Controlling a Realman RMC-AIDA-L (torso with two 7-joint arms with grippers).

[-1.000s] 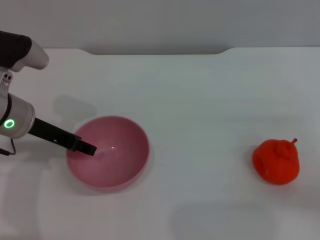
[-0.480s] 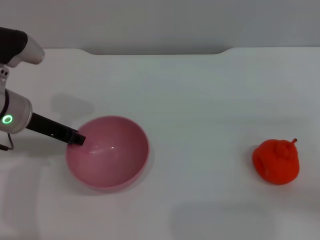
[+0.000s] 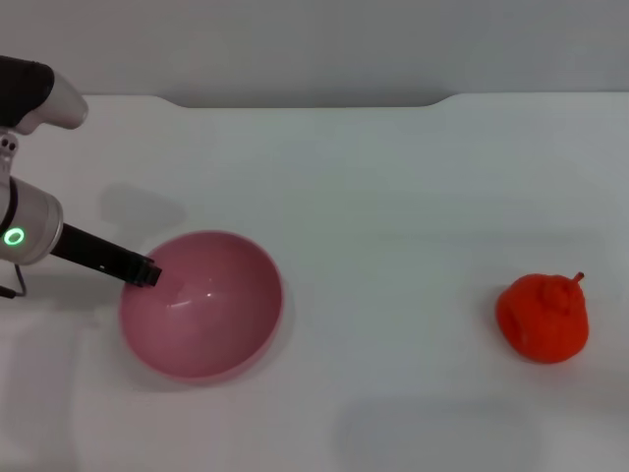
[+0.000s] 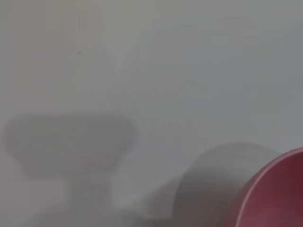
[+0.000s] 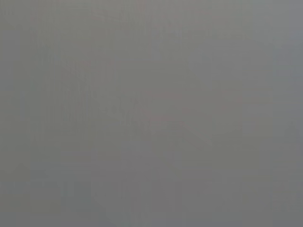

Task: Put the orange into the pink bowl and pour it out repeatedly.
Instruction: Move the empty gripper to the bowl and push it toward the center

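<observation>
Bowl first: the round, deep, glossy pink plastic bowl (image 3: 201, 305) sits on the white table (image 3: 393, 197) at the left of the scene, toward the near side, and you can see its hollow is bare. Your left gripper (image 3: 145, 273) reaches in from the far left edge, with its dark finger lying at the bowl's left rim. It appears to be touching the rim, and the fingers are clenched on that rim. A green ring light glows on the silver wrist behind it. In the left wrist view only a curved edge of the pink bowl (image 4: 277, 194) shows, with shadow on the table beside it.

The small, bright orange-red, lumpy toy orange (image 3: 543, 317) with its tiny stem nub rests on the table at the right, well apart from the bowl and from the left gripper. Nothing touches it.

You get no sight of the right gripper in any view; the right wrist view shows only plain grey.
</observation>
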